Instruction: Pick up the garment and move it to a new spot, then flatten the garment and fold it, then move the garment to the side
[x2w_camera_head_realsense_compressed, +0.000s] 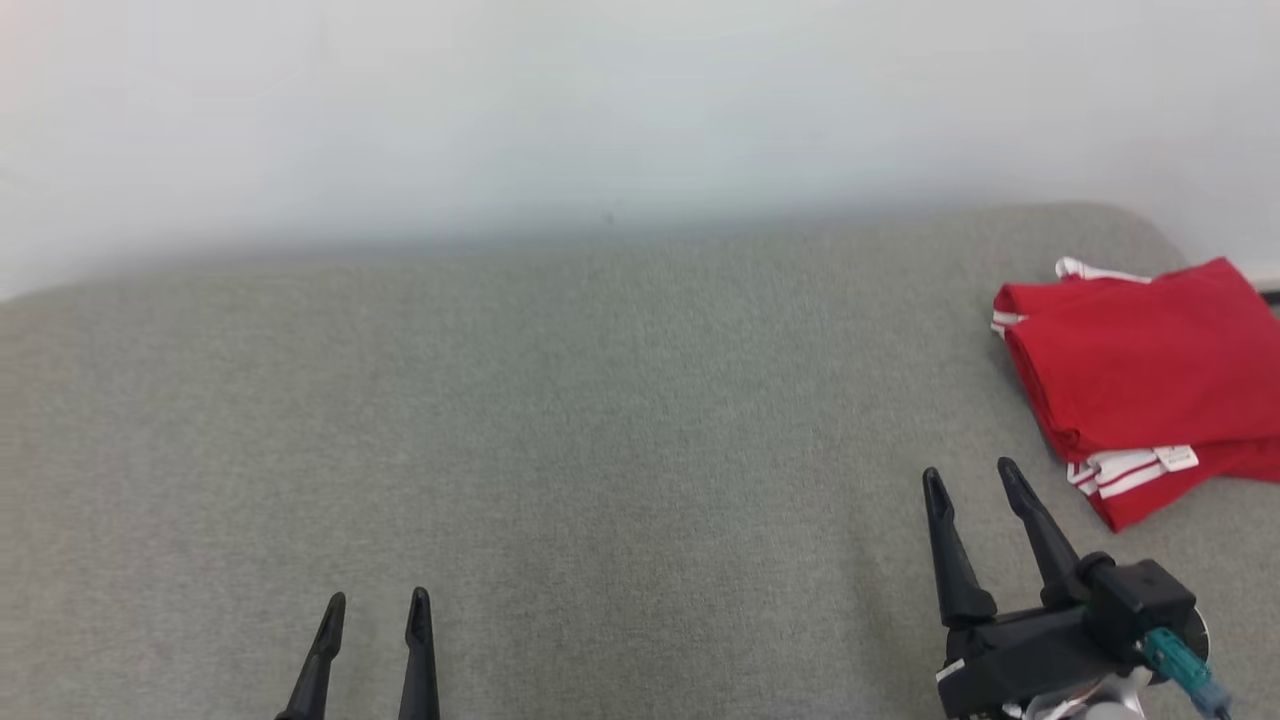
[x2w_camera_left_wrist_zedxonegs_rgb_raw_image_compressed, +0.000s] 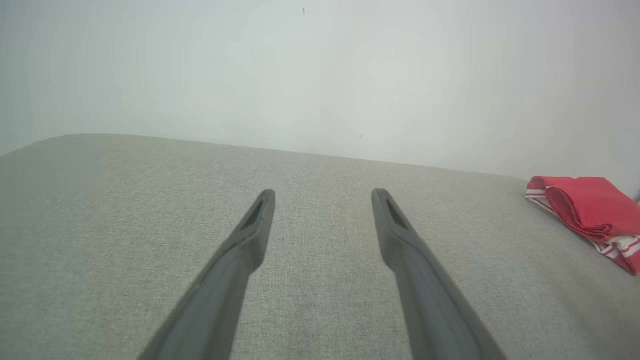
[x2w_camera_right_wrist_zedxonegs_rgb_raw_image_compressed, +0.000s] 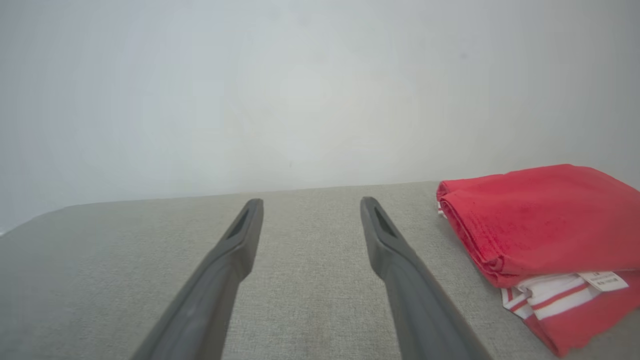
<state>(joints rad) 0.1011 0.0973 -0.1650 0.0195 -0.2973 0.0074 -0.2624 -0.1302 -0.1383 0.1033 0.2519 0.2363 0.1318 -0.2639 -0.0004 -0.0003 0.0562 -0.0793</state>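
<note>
The red folded cloth garment with white stripes (x2w_camera_head_realsense_compressed: 1140, 370) lies on the grey cloth bench (x2w_camera_head_realsense_compressed: 600, 400). It is just past the right pincer (x2w_camera_head_realsense_compressed: 968, 470), a bit to its right, and far from the left pincer (x2w_camera_head_realsense_compressed: 378, 595). Both pincers are wide open and hold nothing. The garment looks soft, light and floppy. I'd grab the thick folded edge that faces the right pincer. Its long side runs away from that pincer, with the striped end nearest.
</note>
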